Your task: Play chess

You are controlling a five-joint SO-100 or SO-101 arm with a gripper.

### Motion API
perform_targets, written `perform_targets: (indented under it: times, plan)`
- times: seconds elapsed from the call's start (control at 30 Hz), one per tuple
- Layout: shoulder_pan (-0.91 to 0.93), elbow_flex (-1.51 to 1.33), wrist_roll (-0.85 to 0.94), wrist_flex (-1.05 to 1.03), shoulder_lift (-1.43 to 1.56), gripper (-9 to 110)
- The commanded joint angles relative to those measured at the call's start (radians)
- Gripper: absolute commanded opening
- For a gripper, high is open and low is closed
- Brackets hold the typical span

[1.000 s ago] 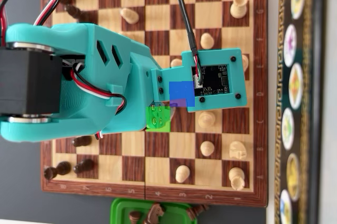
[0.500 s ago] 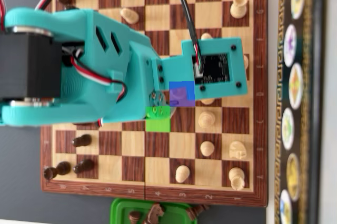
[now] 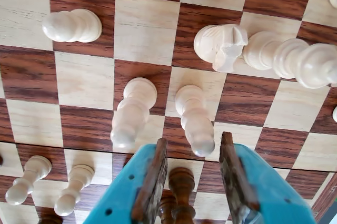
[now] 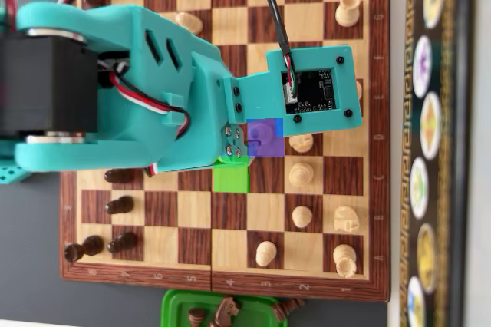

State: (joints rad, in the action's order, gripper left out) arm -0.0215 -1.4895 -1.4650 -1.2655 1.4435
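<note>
Gripper (image 3: 192, 153): jaws parted, above the white pawn (image 3: 181, 182), lining up to grasp.
Board (image 4: 376, 212): a green square marks a target.

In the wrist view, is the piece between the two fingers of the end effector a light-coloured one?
Yes, the piece between the fingers of the end effector is a pale pawn, unlike the dark piece farther back.

— What does the arm (image 4: 123, 89) hide in the overhead view?
— The chessboard's (image 4: 368, 150) middle left squares, and the jaws themselves.
— And the wrist view?
— A dark piece (image 3: 180, 192) beyond the jaws runs off the bottom edge.
</note>
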Motion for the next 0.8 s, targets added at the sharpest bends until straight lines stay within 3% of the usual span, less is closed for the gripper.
perform_targets:
  times: [0.0,0.77]
  plan:
    - [0.011,0.075,0.006,-0.002,-0.021,15]
    - [0.028,0.086,0.011,-0.005,-0.055,15]
